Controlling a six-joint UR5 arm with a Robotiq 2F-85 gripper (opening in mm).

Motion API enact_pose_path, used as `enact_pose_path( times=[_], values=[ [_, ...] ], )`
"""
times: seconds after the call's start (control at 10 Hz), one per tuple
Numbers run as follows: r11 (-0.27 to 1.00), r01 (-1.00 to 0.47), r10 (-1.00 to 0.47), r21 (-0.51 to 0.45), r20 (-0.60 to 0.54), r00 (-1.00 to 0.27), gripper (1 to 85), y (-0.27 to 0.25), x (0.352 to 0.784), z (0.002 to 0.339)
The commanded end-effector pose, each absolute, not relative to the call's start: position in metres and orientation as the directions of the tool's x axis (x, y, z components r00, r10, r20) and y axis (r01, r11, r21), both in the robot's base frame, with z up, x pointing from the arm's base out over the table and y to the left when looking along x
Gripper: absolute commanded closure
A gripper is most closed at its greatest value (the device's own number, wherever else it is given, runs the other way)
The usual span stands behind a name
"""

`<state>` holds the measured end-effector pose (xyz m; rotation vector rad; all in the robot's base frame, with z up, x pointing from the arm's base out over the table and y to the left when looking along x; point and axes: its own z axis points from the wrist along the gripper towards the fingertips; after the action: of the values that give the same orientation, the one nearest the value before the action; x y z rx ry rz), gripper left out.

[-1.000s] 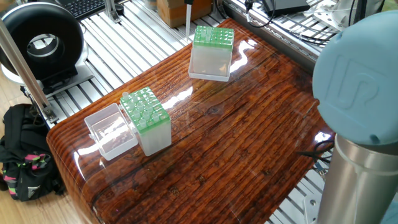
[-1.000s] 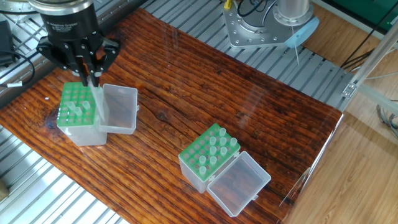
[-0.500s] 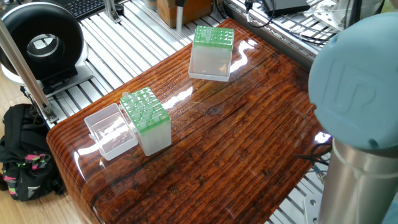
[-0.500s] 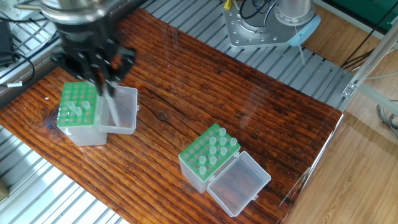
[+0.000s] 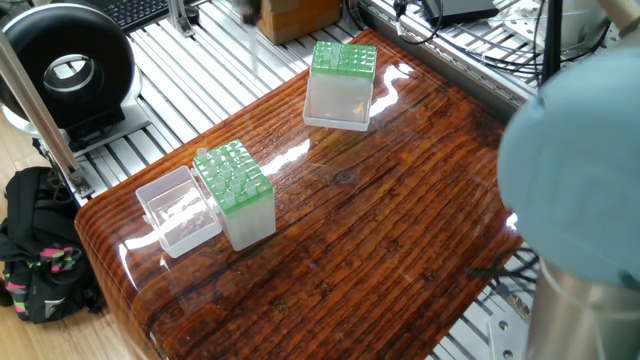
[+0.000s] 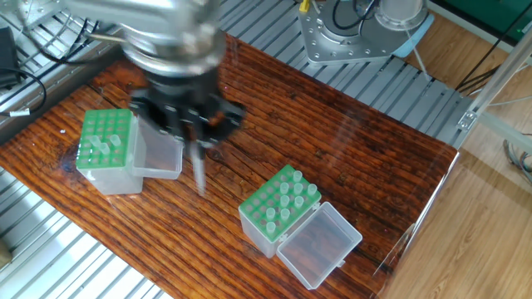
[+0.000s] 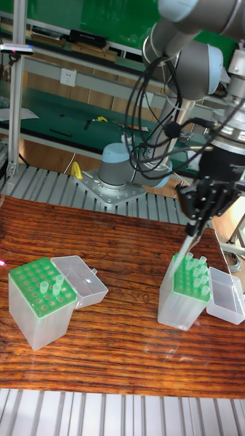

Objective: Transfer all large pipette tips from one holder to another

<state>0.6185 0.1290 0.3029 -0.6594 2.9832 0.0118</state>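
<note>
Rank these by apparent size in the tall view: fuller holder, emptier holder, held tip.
1. Emptier holder, slightly ahead; it may only be nearer the camera, since the two holders look alike.
2. Fuller holder.
3. Held tip, clearly smallest.

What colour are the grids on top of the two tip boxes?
Green grids, clearest in the other fixed view.

Translucent large pipette tips [image 7: 196, 271] upright in green grids; one [image 6: 199, 173] airborne.

In the other fixed view the black two-finger gripper [image 6: 198, 133] and the slender whitish pipette tip [image 6: 199, 173] below it were smeared by motion blur, so the grip itself could not be made out. In one fixed view the pale blue arm housing [image 5: 575, 170] was blurred and cut off by the right edge, hiding part of the glossy brown wooden counter [image 5: 380, 240].
</note>
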Motion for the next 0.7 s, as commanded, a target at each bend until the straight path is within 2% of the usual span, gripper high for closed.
enact_pose_path(
  times=[0.0,0.2,0.3,0.6],
  values=[
    [0.929,-0.371,-0.369,0.012,-0.061,-0.927,84.7,0.156,0.602,0.302],
    [0.928,-0.371,-0.371,-0.013,-0.087,-0.925,84.7,0.153,0.611,0.303],
    [0.901,-0.432,-0.432,-0.022,-0.099,-0.896,84.7,0.153,0.615,0.303],
    [0.865,-0.501,-0.492,0.026,-0.151,-0.857,84.7,0.173,0.612,0.304]
  ],
)
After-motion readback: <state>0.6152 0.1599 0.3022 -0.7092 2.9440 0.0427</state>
